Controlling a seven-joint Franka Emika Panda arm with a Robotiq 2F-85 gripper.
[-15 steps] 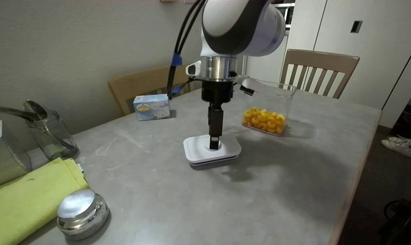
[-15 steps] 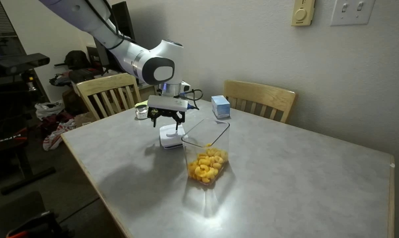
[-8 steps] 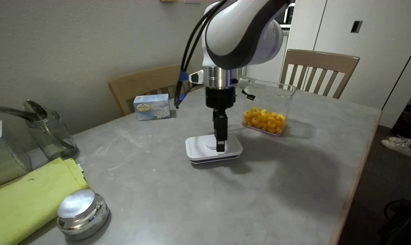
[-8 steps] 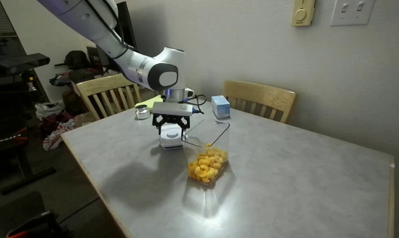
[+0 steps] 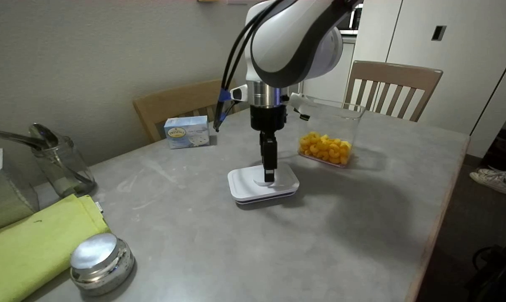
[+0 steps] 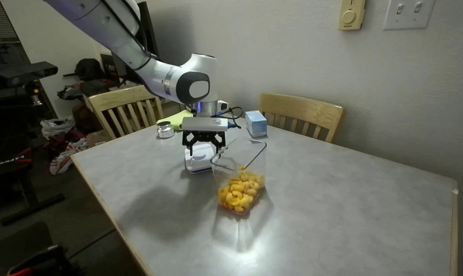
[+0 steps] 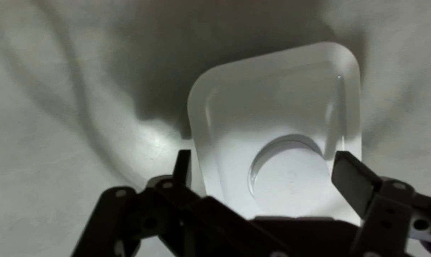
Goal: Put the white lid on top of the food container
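The white lid (image 5: 248, 185) lies flat on the table and also shows in an exterior view (image 6: 195, 164). Its round raised centre (image 7: 290, 182) faces up in the wrist view. My gripper (image 7: 262, 157) is open and empty just above the lid. The raised centre lies between the fingers, much closer to the right finger (image 7: 352, 184) of the wrist view. The left finger (image 7: 182, 167) appears outside the lid's edge there. The food container (image 6: 250, 161) is a tall clear tub with yellow-orange pieces at its bottom. It stands open and upright beside the lid, in both exterior views (image 5: 332, 126).
A blue tea box (image 5: 188, 133) stands near the wall. A glass jar with utensils (image 5: 64, 167), a yellow cloth (image 5: 39, 243) and a round metal tin (image 5: 102, 264) are at the table's far side from the container. Chairs stand around the table (image 6: 331, 214).
My gripper has come lower over the lid and shifted toward the container, then risen slightly. The lid has shifted very slightly. The container has not moved.
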